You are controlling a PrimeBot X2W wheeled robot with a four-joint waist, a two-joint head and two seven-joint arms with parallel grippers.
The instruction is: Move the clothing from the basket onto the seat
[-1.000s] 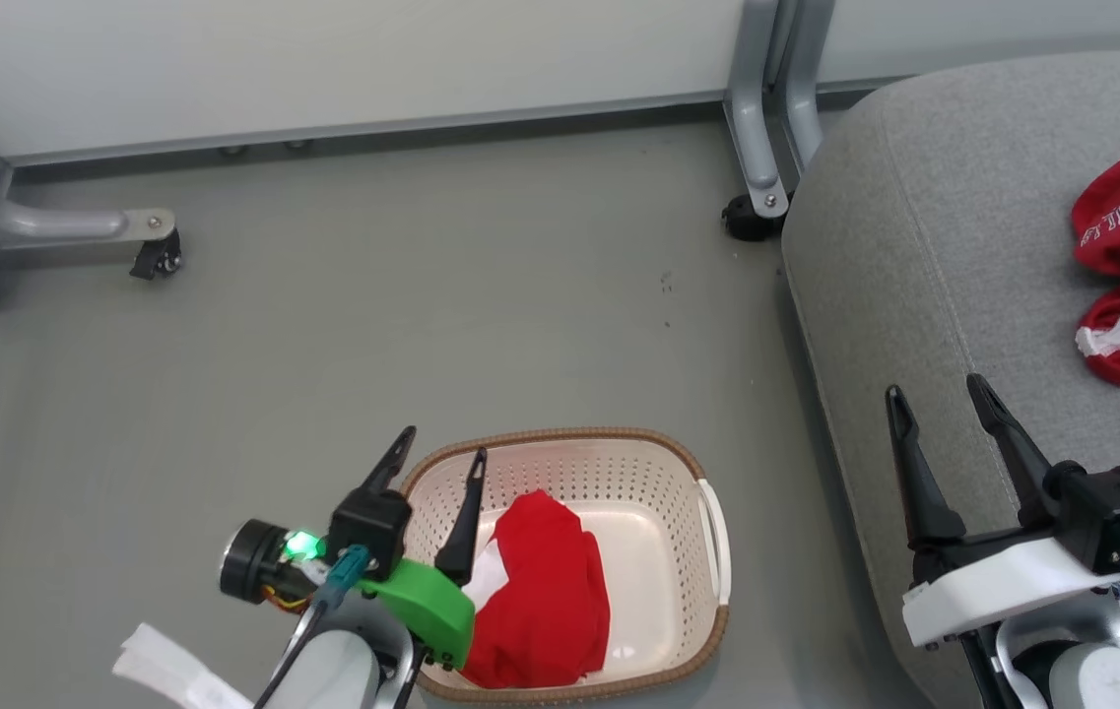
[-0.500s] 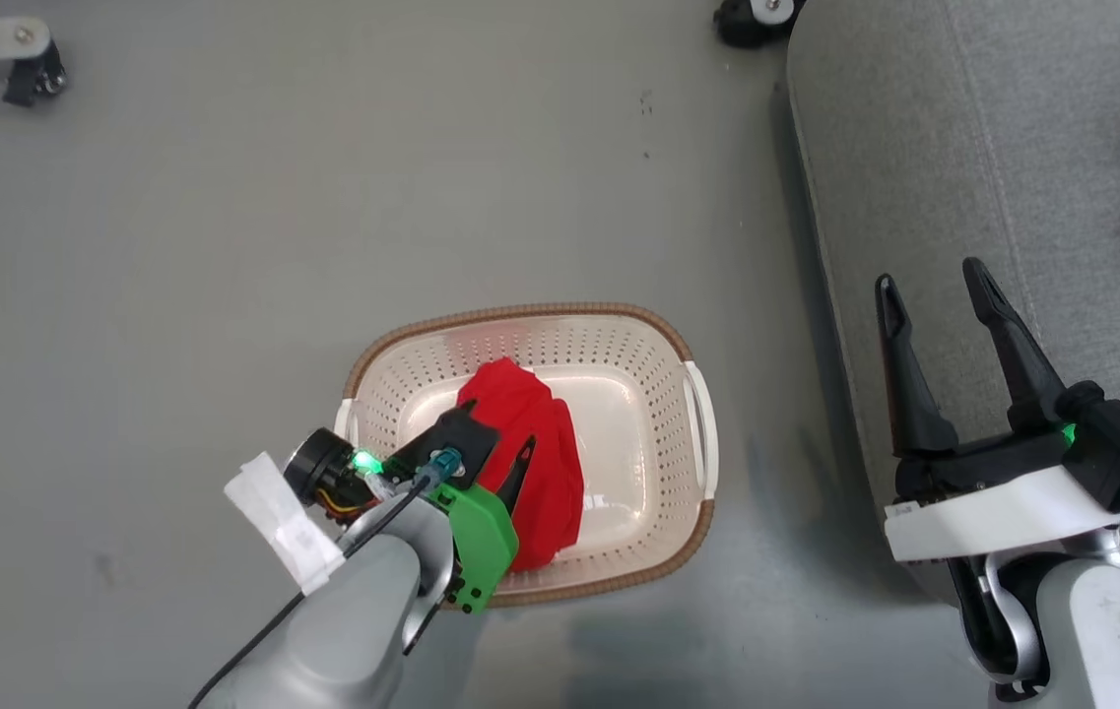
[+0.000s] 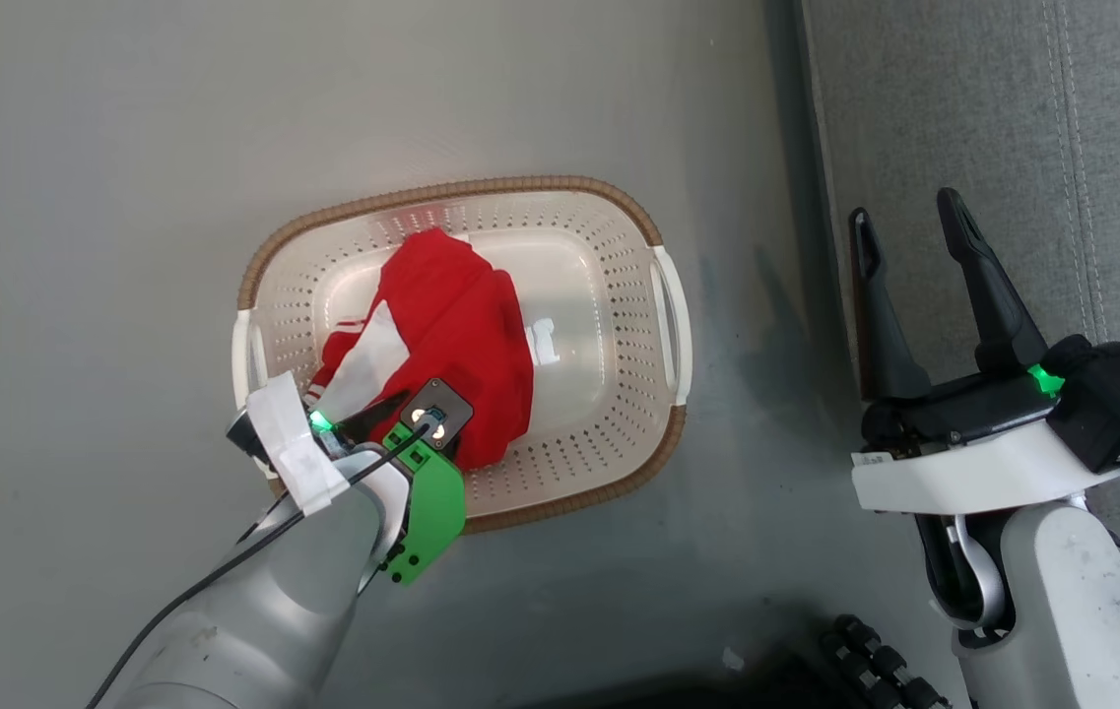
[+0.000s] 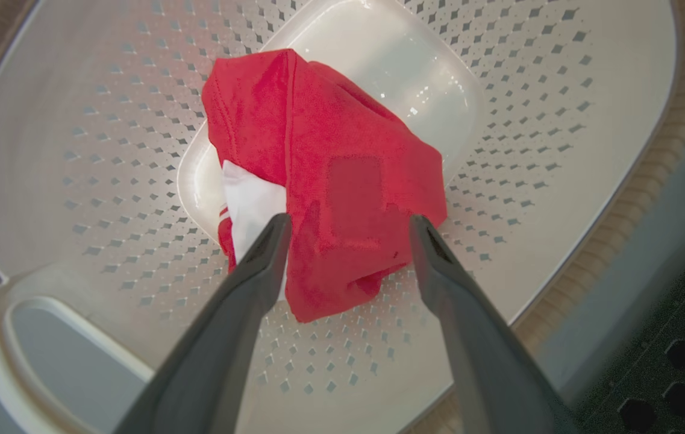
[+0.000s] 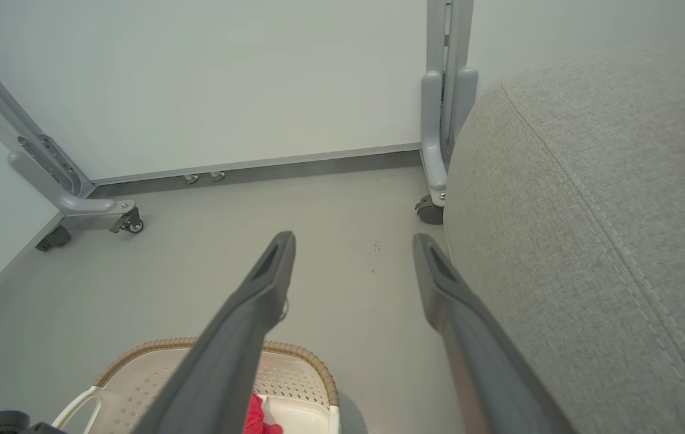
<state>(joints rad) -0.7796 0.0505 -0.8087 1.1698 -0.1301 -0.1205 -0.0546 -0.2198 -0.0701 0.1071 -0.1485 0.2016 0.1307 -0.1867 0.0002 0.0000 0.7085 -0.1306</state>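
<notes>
Basket (image 3: 461, 185) stands on the grey floor (image 3: 106, 197), long axis across the head view. Its right handle faces the seat (image 3: 1013, 118). A narrow strip of bare floor separates the handle from the seat's rounded, stitched left edge; they are not touching.

Clothing (image 3: 461, 335): one red garment with a white panel, bunched on the basket's bottom, left of centre and toward the near wall. The right part of the bottom is bare and the cloth lies below the brown rim all round.

Left gripper (image 4: 349, 222): reaches down inside the basket from the near-left corner, just inside the rim by the left handle. Fingers spread, one on each side of the garment's near fold, the left one over the white panel. They are not pressed onto the cloth; I cannot tell whether the tips touch it. In the left wrist view, perforated wall shows beyond both fingers, with room between them and the wall.

Right gripper (image 3: 904, 209): fingers spread, nothing between them, above the seat's left margin, well apart from the basket.

Right wrist view: open floor runs ahead to a pale wall panel (image 5: 228, 78). Grey frame legs (image 5: 435, 150) on castors stand at the far left corner and against the seat's far edge. The seat's flank sits just beside the right finger.
</notes>
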